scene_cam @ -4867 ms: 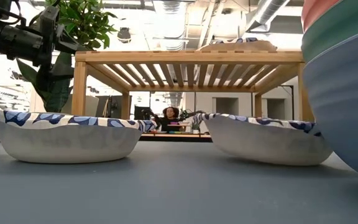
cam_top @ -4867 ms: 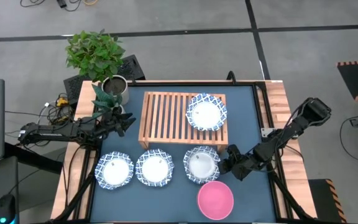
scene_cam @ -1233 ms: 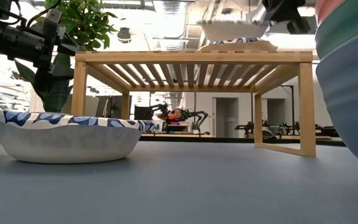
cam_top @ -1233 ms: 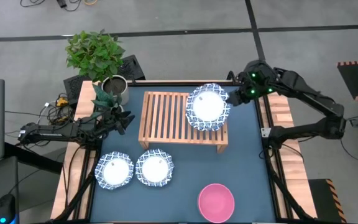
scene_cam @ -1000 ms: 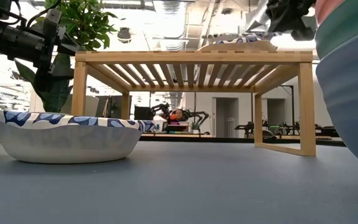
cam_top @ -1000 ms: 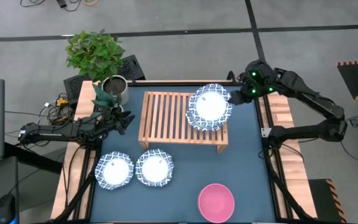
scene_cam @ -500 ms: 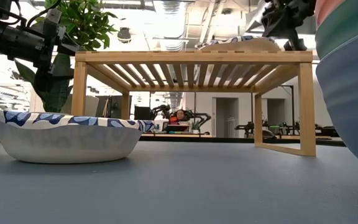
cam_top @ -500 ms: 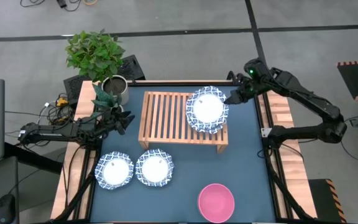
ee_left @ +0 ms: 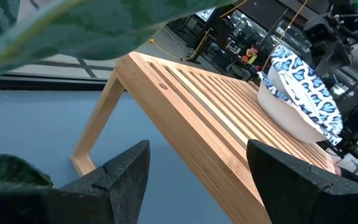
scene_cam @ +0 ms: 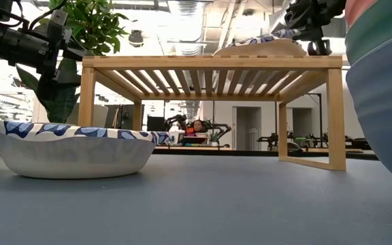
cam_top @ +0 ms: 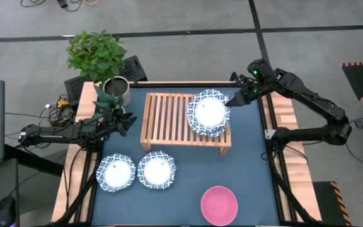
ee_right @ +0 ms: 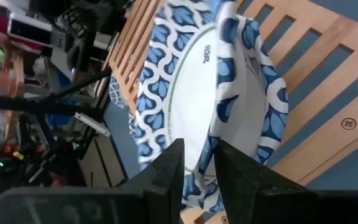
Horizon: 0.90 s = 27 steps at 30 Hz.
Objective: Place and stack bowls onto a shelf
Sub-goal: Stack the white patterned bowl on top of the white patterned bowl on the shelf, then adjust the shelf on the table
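The light-wood shelf (cam_top: 183,120) stands at the table's far middle. Two white bowls with blue patterned rims are stacked on its right end (cam_top: 208,112), and they also show in the low view (scene_cam: 257,46). My right gripper (cam_top: 234,101) is at the stack's right side, shut on the upper bowl (ee_right: 191,87). My left gripper (cam_top: 126,121) is open and empty left of the shelf, by the plant pot. Two more patterned bowls (cam_top: 115,172) (cam_top: 157,170) rest on their bases on the near-left table. A pink-red bowl (cam_top: 218,203) sits near the front edge. My right gripper pinches the upper bowl's rim (ee_right: 211,144) between its two fingers, on the bowl's right side. One finger is over the inside and one outside. The fingers come slanting down from the table's far right. The bowl sits in the lower bowl, with its held side a little raised (scene_cam: 278,33).
A potted plant in a white pot (cam_top: 113,88) stands at the far left corner, close to my left arm. In the low view the pink-red bowl tops a stack with a green and a blue bowl (scene_cam: 380,88). The shelf's left half (cam_top: 162,116) is bare slats.
My right gripper has gone down and a little toward the table's left with the patterned bowl. It has kept its hold on the bowl. The bowl, held above the shelf a second ago, now sits in the bowl on the shelf.
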{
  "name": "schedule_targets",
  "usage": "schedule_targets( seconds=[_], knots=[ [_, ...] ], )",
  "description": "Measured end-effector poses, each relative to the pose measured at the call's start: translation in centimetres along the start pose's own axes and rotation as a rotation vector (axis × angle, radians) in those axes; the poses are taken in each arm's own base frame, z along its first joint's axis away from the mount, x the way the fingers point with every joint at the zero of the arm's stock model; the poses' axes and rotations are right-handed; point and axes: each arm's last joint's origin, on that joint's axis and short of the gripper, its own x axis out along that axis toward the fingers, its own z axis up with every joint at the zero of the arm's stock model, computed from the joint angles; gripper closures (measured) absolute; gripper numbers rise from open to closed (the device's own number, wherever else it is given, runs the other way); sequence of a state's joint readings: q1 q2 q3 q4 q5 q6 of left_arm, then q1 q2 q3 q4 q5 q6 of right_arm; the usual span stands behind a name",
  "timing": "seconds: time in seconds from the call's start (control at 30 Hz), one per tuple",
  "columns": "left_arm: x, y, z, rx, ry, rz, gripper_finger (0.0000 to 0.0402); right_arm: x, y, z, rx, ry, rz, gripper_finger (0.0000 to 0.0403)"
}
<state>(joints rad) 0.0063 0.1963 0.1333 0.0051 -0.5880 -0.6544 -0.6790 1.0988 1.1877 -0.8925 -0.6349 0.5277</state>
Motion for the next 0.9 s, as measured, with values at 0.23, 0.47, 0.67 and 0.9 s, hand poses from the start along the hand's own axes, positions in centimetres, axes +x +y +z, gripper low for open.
schedule_targets(
  seconds=[0.23,0.47,0.67,0.9],
  knots=[
    [0.0,0.0,0.0,0.012,0.0,0.0,0.0148,0.1,0.1,-0.3,-0.061,0.024,-0.004,0.0287],
    [0.0,0.0,0.0,0.014,0.0,0.0,0.0148,0.6,0.7,-0.8,-0.161,0.065,0.027,0.0287],
    [0.0,0.0,0.0,0.014,0.0,0.0,0.0148,0.5,0.1,-1.0,-0.132,0.057,-0.092,0.0287],
    [0.0,0.0,0.0,0.015,0.001,0.0,0.0148,0.2,-0.5,-0.8,-0.104,0.031,-0.154,0.0287]
  ],
)
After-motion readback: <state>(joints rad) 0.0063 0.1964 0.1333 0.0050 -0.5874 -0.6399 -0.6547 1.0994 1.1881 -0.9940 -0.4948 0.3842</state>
